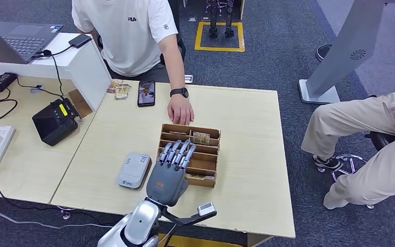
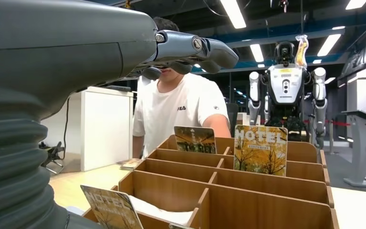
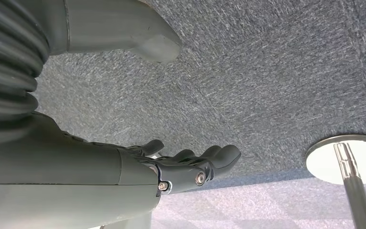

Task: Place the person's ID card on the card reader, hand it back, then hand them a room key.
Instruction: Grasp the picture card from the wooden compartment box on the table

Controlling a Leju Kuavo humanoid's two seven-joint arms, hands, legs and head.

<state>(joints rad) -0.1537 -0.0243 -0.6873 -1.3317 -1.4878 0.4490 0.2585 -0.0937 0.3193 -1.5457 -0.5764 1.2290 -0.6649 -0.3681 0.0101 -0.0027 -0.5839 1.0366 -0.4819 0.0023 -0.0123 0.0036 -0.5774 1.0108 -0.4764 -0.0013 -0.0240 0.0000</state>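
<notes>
Over the middle of the table (image 1: pixel 247 170), the left hand (image 1: pixel 171 172) hovers above the cardboard key organizer (image 1: pixel 189 154), fingers (image 1: pixel 177 153) extended and slightly apart, holding nothing. Hotel key cards stand in its slots: 1 key card (image 2: pixel 260 150) upright in a far compartment and another key card (image 2: pixel 195 139) behind it, toward the person's hand (image 1: pixel 180 109), which rests on the table just beyond the organizer's far edge. The card reader (image 1: pixel 133 170) lies beside the organizer toward the table's near edge; no ID card can be made out on it. The right hand (image 3: pixel 181 167) hangs over carpet, fingers extended and holding nothing.

Risks, as a judgement: the cards stand thin and loose, so broad fingers could knock one flat, pinch 2, or push the light organizer toward the person's hand. A shallow pinch could let the card slip during the handover.
</notes>
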